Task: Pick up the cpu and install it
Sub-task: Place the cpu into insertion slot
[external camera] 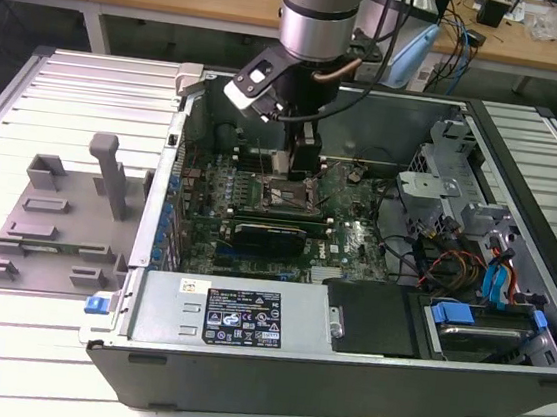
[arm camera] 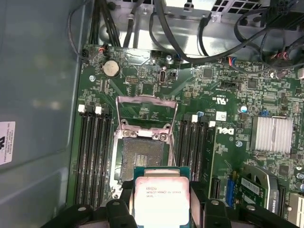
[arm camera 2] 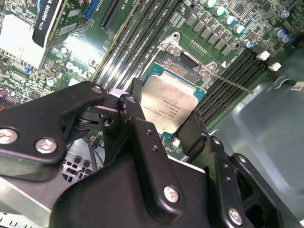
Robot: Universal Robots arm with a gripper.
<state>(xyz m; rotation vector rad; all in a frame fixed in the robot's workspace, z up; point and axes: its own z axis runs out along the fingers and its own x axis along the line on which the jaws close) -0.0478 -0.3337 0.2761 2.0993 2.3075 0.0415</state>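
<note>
The cpu point(arm camera: 161, 197) is a flat square chip with a silver top and green edge, and it hangs between my gripper's black fingers point(arm camera: 119, 209). My gripper point(arm camera: 162, 211) is shut on it by two opposite edges. In the second wrist view the cpu point(arm camera 2: 168, 107) sits slightly tilted just above and partly over the open socket point(arm camera 2: 183, 66). The socket point(arm camera: 141, 153) lies bare with its metal load plate point(arm camera: 145, 110) swung up. In the exterior view my gripper point(external camera: 299, 171) reaches down inside the computer case, right over the socket point(external camera: 285, 195) on the motherboard.
Black memory slots point(arm camera: 92, 156) flank the socket on both sides. A finned heatsink point(arm camera: 271, 134), a graphics card point(external camera: 271, 234) and black cables point(arm camera: 190, 38) are close by. The case walls point(external camera: 165, 186) enclose the board. A grey fixture point(external camera: 61, 214) lies at the exterior view's left.
</note>
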